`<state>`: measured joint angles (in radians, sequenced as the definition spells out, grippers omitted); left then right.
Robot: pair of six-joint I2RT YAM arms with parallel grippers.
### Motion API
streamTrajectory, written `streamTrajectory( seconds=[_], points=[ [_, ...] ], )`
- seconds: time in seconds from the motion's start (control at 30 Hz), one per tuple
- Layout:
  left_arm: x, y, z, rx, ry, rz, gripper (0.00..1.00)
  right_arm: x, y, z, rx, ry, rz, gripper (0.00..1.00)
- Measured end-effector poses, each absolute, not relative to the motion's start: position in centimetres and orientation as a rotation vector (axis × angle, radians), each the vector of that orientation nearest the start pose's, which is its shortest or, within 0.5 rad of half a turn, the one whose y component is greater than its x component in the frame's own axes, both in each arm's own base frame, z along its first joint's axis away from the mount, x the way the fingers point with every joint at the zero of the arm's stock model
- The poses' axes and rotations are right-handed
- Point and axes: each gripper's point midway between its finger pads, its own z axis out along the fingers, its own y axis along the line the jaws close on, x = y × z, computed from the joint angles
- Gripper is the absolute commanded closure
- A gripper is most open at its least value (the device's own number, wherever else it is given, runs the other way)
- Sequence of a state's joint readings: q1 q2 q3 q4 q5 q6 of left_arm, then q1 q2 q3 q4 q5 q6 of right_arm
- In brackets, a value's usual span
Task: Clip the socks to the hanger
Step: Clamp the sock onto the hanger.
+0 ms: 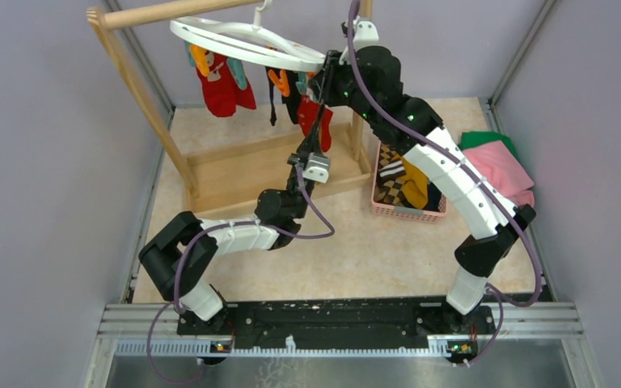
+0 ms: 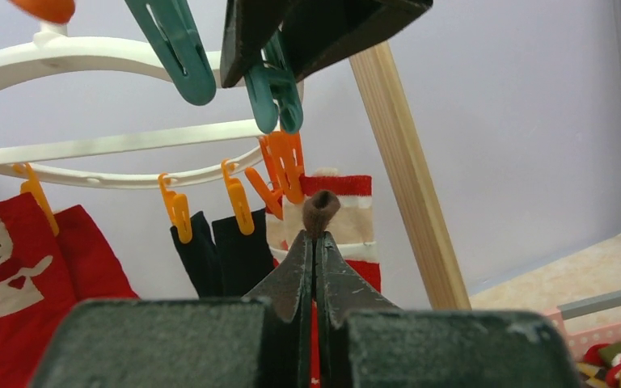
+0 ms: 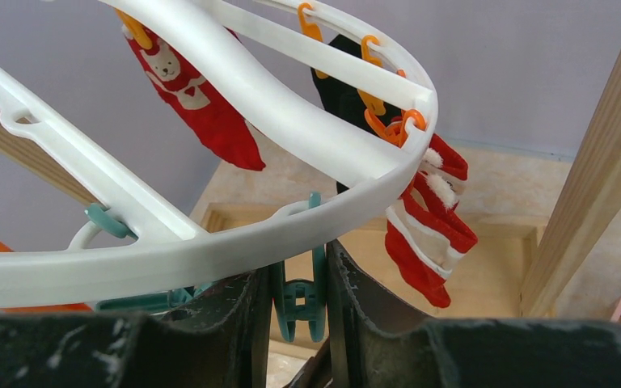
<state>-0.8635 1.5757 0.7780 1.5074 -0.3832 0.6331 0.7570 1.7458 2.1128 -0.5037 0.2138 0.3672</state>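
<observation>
Fingers (image 2: 291,279) of my left hand (image 2: 315,242) are pressed fully together on the small bunched tip of a soft brown sock (image 2: 321,210). They hold it up just under the white plastic ring hanger (image 2: 121,141) with its wavy crossbars. From my station I see only that tip; the rest of the sock is hidden behind the hand.

Above it, my right hand (image 3: 299,279) is clamped on a teal plastic clip (image 3: 299,297) that dangles from the near rim of the hanger, with one dark finger on each side. The brown tip sits below that clip and does not touch it.

The hanger hangs by its hook from the pale wooden rack frame (image 1: 234,174) at the back of the worktop (image 1: 348,250). Orange plastic clips (image 2: 285,166) already hold three lots of socks on it:
- a pair of red socks with a white bear (image 1: 222,87)
- a pair of plain black socks (image 2: 226,250)
- a pair of red socks with cream stripes (image 3: 428,230)

More socks, brown argyle and mustard among them, lie in a pink plastic basket (image 1: 404,215) on the worktop to the right of the rack. Beside the basket lie a folded pink cloth (image 1: 497,166) and a green cloth (image 1: 485,139).
</observation>
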Motion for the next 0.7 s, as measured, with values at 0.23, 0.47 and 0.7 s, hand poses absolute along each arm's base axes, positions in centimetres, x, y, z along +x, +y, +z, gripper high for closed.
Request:
streamTrajectory(
  seconds=[0.23, 0.47, 0.7],
  points=[
    [34.7, -26.7, 36.5, 0.373, 0.847, 0.045, 1.0, 39.3, 33.3, 44.5, -0.163, 1.749, 0.677, 1.0],
    [34.5, -27.6, 35.7, 0.537, 0.776, 0.238, 1.0, 39.6, 33.1, 44.5, -0.16, 1.754, 0.699, 1.0],
    [35.8, -29.6, 35.4, 0.639, 0.731, 0.444, 1.0, 39.6, 33.1, 44.3, -0.168, 1.762, 0.712, 1.0]
  ],
)
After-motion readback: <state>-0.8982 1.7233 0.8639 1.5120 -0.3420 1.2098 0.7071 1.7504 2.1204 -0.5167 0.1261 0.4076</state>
